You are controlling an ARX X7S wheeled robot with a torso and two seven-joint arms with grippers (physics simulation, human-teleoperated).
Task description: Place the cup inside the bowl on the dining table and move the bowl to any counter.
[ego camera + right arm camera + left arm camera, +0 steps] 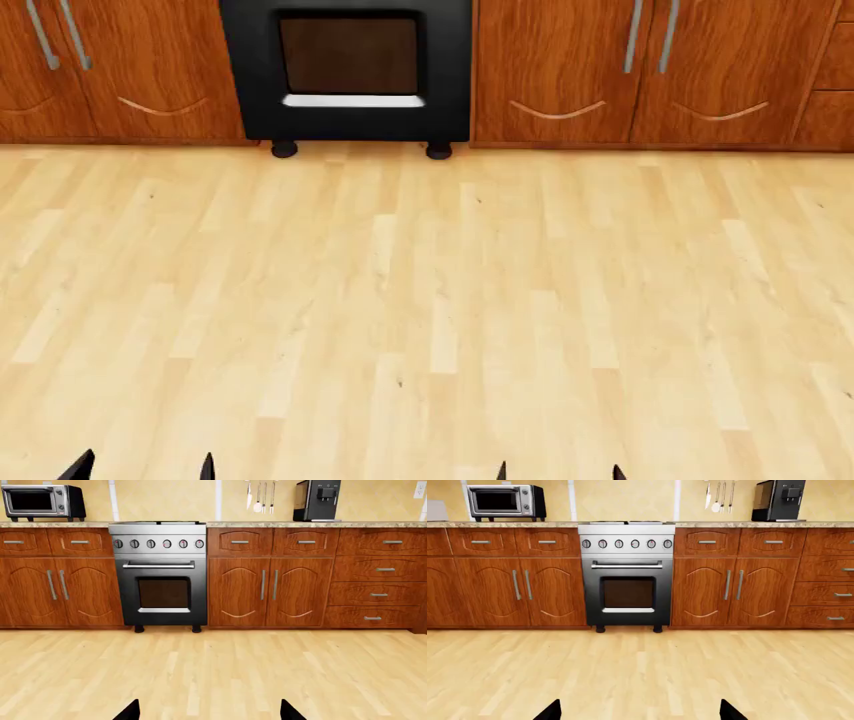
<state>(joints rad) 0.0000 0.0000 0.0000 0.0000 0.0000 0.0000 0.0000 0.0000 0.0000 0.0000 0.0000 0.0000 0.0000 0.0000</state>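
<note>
Your left gripper (144, 468) and right gripper (558, 470) show only dark tips, spread apart and holding nothing, above bare wood floor (427, 300). At 12 o'clock stands the oven (350, 70). Only your wrist views show the counter (280, 524), toaster oven (506, 502) and coffee machine (317, 500). No cup or bowl shows.

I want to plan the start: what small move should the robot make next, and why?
Probably turn the base to search for the dining table. No cup, bowl or table shows in any view, though the stove, cabinets and wooden floor do. Both the left gripper and right gripper are open and empty.
</note>
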